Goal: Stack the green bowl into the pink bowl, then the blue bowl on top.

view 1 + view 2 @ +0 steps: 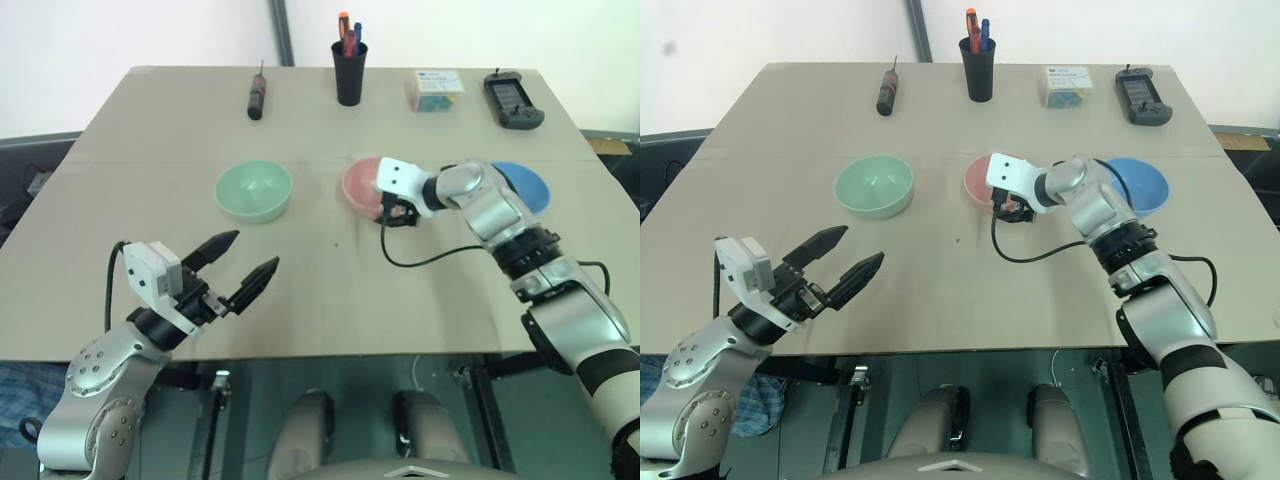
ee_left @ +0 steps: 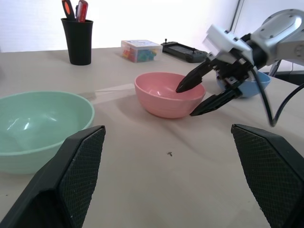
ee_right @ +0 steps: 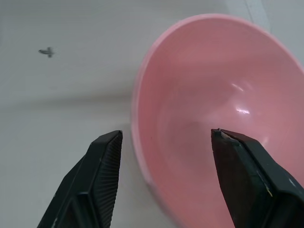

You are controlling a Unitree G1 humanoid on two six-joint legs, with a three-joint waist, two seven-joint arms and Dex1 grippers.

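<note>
My right gripper [image 3: 164,178] straddles the pink bowl's [image 1: 358,183] near rim, jaws apart, nothing held; I'd lower squarely, then pinch the wall; green bowl [image 1: 253,190] waits leftward; left gripper [image 1: 240,268] spread empty.

Left gripper [image 2: 173,185] fingers spread wide over the table [image 2: 190,190]; green bowl [image 2: 38,128] near; pink bowl [image 2: 168,94] beyond, right gripper [image 2: 199,99] open astride its rim; blue bowl [image 2: 254,86] behind; black cup [image 2: 78,42] far back.
</note>
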